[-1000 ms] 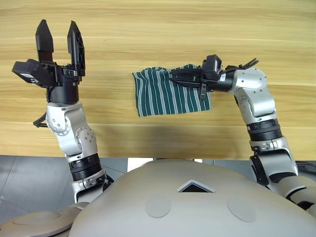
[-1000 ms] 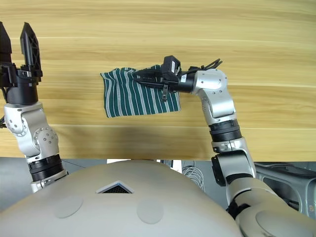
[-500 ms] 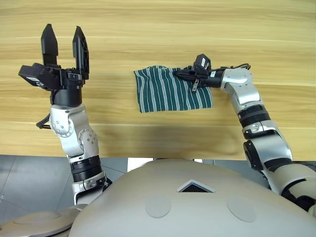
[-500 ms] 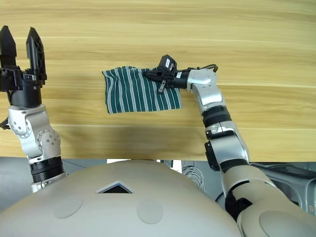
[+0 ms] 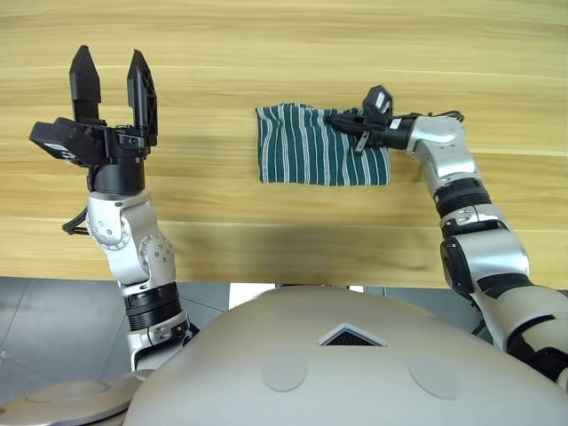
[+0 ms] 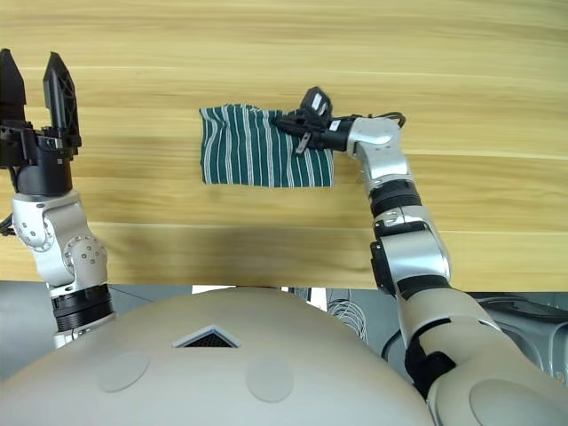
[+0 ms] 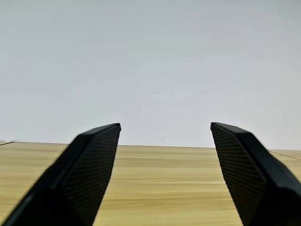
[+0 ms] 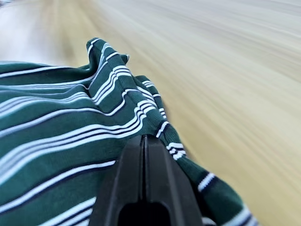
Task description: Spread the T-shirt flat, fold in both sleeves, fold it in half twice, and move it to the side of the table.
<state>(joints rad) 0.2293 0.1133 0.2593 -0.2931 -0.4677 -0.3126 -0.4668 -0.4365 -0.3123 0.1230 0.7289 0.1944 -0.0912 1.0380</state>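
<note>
The T-shirt (image 5: 311, 160) is dark green with white stripes, folded into a small rectangle that lies on the wooden table (image 5: 266, 53). My right gripper (image 5: 335, 120) is near the middle of the shirt's far edge, shut on the fabric. In the right wrist view the closed fingers (image 8: 143, 155) pinch the bunched edge of the T-shirt (image 8: 56, 127). My left gripper (image 5: 111, 75) is held up over the table's left part, well away from the shirt, open and empty. Its two fingertips (image 7: 101, 141) stand wide apart.
The wooden table's near edge (image 5: 266, 280) runs across the head views, with grey floor below it. Bare wood surrounds the shirt on every side. A pale wall (image 7: 150, 61) rises behind the table in the left wrist view.
The right gripper has pulled the T-shirt farther away and slightly right across the table, its arm stretching out. The left arm has barely shifted and stays open.
</note>
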